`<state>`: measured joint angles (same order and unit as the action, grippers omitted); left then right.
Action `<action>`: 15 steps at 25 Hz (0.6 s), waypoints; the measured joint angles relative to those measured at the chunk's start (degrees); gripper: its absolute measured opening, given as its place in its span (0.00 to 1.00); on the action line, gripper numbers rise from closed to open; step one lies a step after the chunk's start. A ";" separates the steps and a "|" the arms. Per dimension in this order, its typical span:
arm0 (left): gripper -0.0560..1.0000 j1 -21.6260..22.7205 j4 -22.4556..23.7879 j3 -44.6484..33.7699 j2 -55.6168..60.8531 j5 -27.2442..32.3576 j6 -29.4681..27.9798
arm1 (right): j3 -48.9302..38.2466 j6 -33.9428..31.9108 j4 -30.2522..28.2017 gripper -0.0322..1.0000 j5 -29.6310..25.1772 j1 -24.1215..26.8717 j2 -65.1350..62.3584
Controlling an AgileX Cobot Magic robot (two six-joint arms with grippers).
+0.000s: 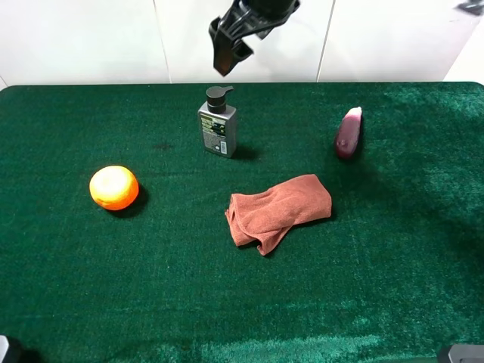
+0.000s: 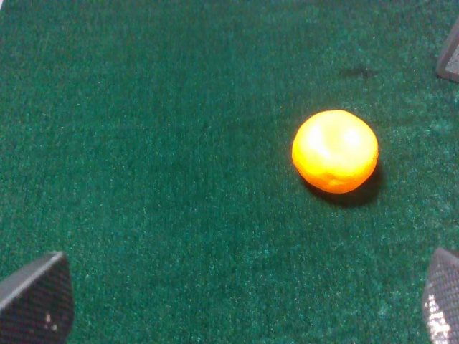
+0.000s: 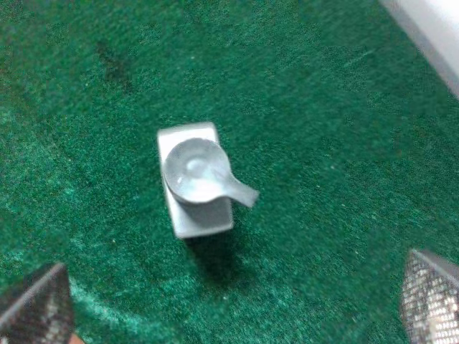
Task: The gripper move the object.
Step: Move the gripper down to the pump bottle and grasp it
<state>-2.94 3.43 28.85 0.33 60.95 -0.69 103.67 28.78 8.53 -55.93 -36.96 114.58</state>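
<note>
Bare table (image 1: pixel 68 287) surrounds the pump bottle (image 1: pixel 218 125) on every side; the orange (image 1: pixel 113 187), cloth (image 1: pixel 278 210) and eggplant (image 1: pixel 349 132) all lie well apart from it. The way down from the right pincer (image 1: pixel 231 57), jaws spread wide above the bottle, is free

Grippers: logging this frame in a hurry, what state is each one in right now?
Left gripper: open, holding nothing.
Right gripper: open, empty, above the small grey rectangular pump bottle.

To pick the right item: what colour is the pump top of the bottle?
Black top on the grey bottle; clearest in the exterior high view.
</note>
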 joint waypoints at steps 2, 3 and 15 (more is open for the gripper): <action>0.99 0.00 0.00 0.00 0.00 0.00 0.00 | 2.23 0.67 0.96 0.70 -1.31 0.00 2.23; 0.99 0.00 0.00 0.00 0.00 0.00 0.00 | 3.19 1.12 1.38 0.70 -1.79 0.00 3.33; 0.99 0.00 0.00 0.00 0.00 0.00 0.00 | 7.38 2.62 2.44 0.70 -2.83 -2.54 10.12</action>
<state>-2.94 3.43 28.85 0.33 60.95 -0.69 111.05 31.40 10.96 -58.76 -39.50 124.70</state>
